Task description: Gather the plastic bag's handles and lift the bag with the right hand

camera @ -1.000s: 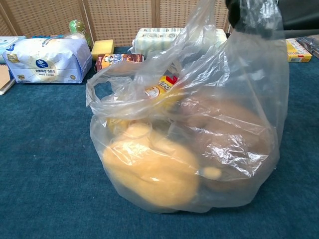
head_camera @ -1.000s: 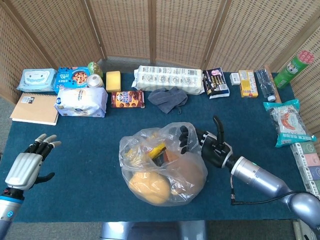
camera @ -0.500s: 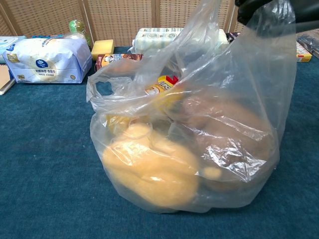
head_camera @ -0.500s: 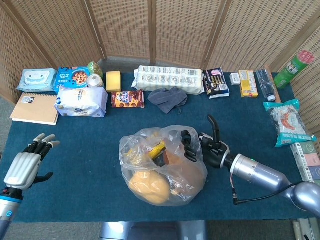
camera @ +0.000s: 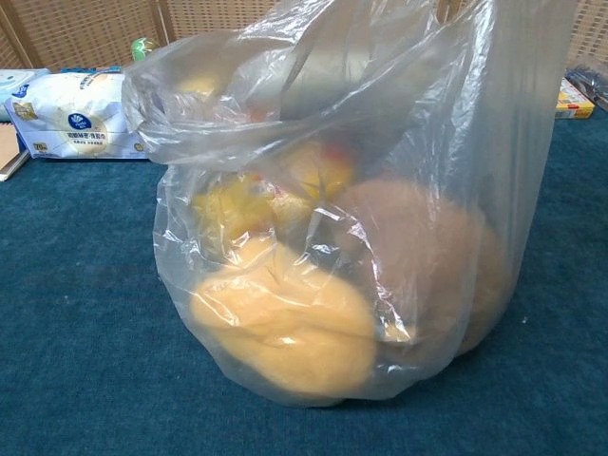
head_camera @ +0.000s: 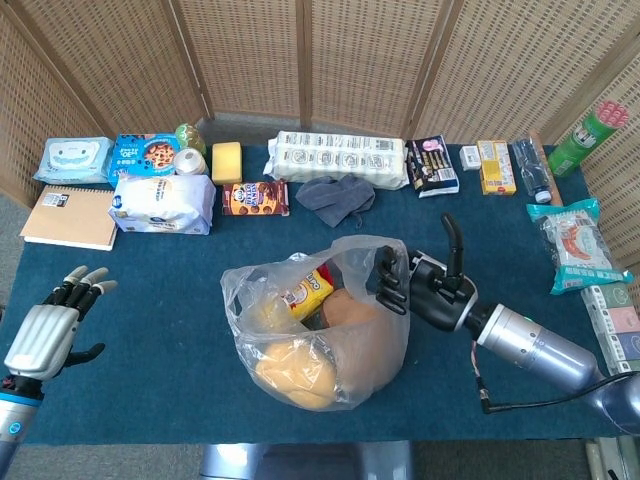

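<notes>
Gripping the right-side plastic of the plastic bag [head_camera: 318, 325], the right robot hand [head_camera: 415, 283] has its fingers curled into the bag's rim; the left robot hand [head_camera: 45, 330] rests released, fingers apart. The bag sits mid-surface, base apparently still down, mouth upward, standing tall. Judged barely begun: the far handle [head_camera: 236, 290] hangs loose, ungathered, the lift still ahead.

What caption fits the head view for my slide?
Right hand grips the filled plastic bag at its right edge; left hand idle.
</notes>
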